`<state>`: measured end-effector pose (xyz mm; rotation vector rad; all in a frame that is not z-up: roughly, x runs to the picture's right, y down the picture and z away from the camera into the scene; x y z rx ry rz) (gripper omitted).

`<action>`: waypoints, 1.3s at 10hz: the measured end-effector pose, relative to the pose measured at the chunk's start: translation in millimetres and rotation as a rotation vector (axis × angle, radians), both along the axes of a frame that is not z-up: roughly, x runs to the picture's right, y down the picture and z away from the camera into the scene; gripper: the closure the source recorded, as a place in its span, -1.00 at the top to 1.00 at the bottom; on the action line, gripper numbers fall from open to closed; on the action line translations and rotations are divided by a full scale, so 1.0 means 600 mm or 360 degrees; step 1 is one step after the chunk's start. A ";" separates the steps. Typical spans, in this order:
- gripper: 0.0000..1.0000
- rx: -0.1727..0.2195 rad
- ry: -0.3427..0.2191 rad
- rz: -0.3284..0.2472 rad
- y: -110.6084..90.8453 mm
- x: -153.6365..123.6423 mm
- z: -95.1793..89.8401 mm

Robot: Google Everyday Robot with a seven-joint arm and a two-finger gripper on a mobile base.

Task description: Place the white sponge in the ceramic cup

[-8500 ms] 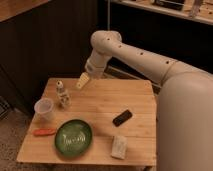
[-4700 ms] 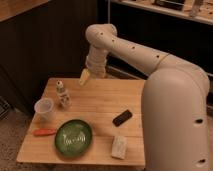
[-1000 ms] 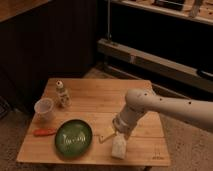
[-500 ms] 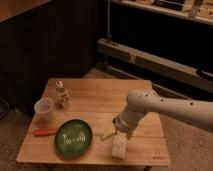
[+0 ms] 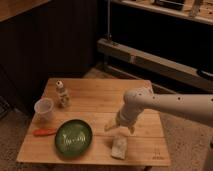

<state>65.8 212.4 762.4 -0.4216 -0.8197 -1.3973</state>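
Note:
The white sponge (image 5: 119, 147) lies on the wooden table (image 5: 100, 102) near its front edge, right of the green plate. The ceramic cup (image 5: 43, 110) stands upright at the table's left side. My gripper (image 5: 120, 130) hangs from the pale arm (image 5: 165, 104) that reaches in from the right. It points down just above and behind the sponge, with its fingers spread and nothing between them. The black bar-shaped object is hidden behind the arm.
A green plate (image 5: 73, 138) sits front left of centre. A red-orange utensil (image 5: 44, 132) lies left of the plate. A small slim white bottle (image 5: 62, 94) stands behind the cup. Dark cabinets and a metal rail (image 5: 150, 60) lie behind the table.
The arm has swung from high over the table's back edge down to the front right. Over the last second the gripper has stayed just above the sponge; the sponge has not moved.

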 end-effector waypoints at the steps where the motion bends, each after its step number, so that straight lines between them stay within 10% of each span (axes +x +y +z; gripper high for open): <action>1: 0.60 -0.0006 0.0030 -0.0014 0.000 -0.002 0.006; 13: 0.60 -0.0332 0.0240 0.0009 0.050 0.011 0.031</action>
